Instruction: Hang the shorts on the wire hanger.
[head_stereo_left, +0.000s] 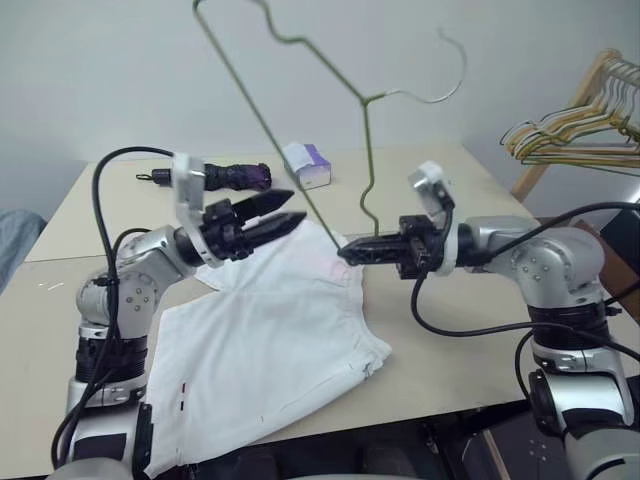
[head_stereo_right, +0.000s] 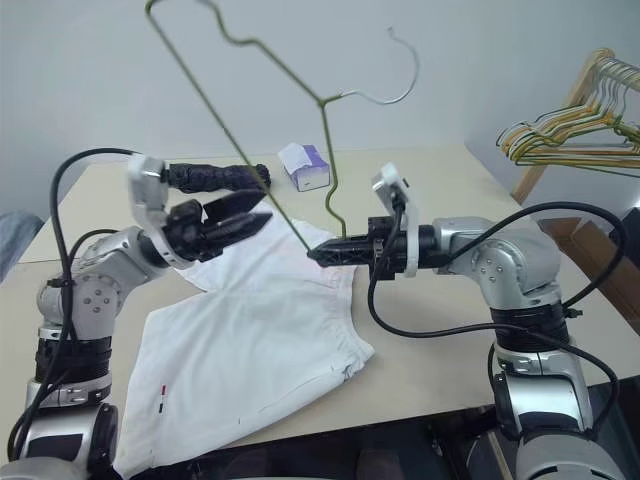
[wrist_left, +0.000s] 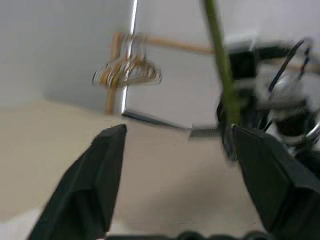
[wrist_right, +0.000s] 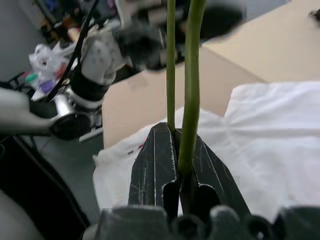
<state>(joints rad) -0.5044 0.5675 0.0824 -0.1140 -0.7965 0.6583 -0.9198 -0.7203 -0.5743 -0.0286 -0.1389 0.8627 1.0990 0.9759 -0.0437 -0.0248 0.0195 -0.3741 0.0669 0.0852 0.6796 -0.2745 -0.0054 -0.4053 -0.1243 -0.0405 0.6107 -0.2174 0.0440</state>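
The olive-green wire hanger (head_stereo_left: 260, 115) stands tilted in the air over the table, hook up. My right gripper (head_stereo_left: 345, 250) is shut on its lower corner, and in the right wrist view two wire strands (wrist_right: 187, 100) rise from the closed fingers. My left gripper (head_stereo_left: 295, 207) is open and holds nothing. It points right, with the hanger's long bar (wrist_left: 220, 60) passing just off its fingertips. The white shorts (head_stereo_left: 270, 340) lie flat on the table under both grippers, with a small dark-and-red mark near the front left hem.
A white-and-purple tissue box (head_stereo_left: 307, 163) and a dark rolled object (head_stereo_left: 235, 177) lie at the table's far side. A bunch of yellow, green and pink hangers (head_stereo_left: 575, 125) hangs on a wooden rack at the right. The beige table (head_stereo_left: 460, 350) ends close below the shorts.
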